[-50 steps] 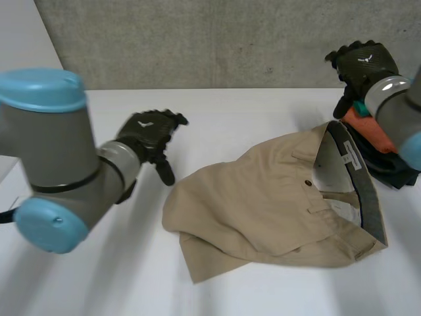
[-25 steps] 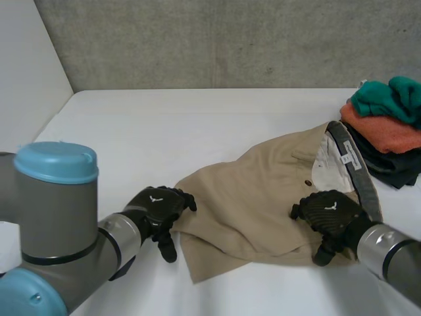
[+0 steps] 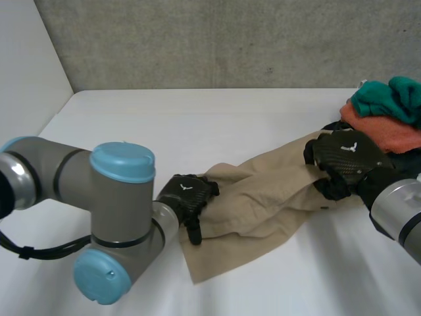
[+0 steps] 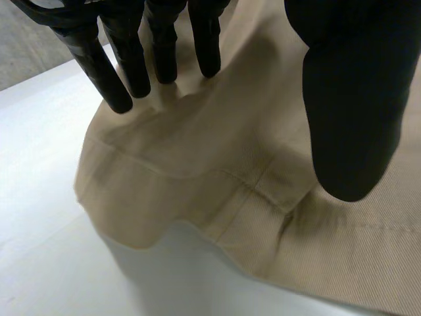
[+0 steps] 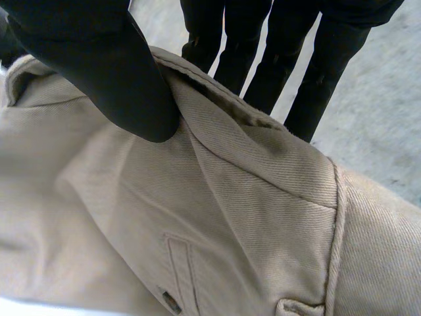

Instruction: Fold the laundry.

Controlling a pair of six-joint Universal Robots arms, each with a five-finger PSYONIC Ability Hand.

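Note:
Khaki trousers (image 3: 263,197) lie stretched across the white table (image 3: 164,125). My left hand (image 3: 187,199) rests on their left end. In the left wrist view its straight fingers (image 4: 131,59) press the cloth (image 4: 217,164) just behind the hem, and the thumb stands over a seam, so the hand is open. My right hand (image 3: 342,159) is shut on the waistband end at the right, lifted a little off the table. The right wrist view has the thumb (image 5: 99,59) on top of the waistband (image 5: 263,151) and the fingers behind it, pinching it.
A pile of folded clothes stands at the back right corner, a teal piece (image 3: 388,95) on top of an orange one (image 3: 385,131), just behind my right hand. A concrete wall runs along the table's far edge. Bare table lies to the left and in front.
My right hand has closed on the waistband and drawn it up, pulling the trousers out long. My left hand has moved right onto their left end.

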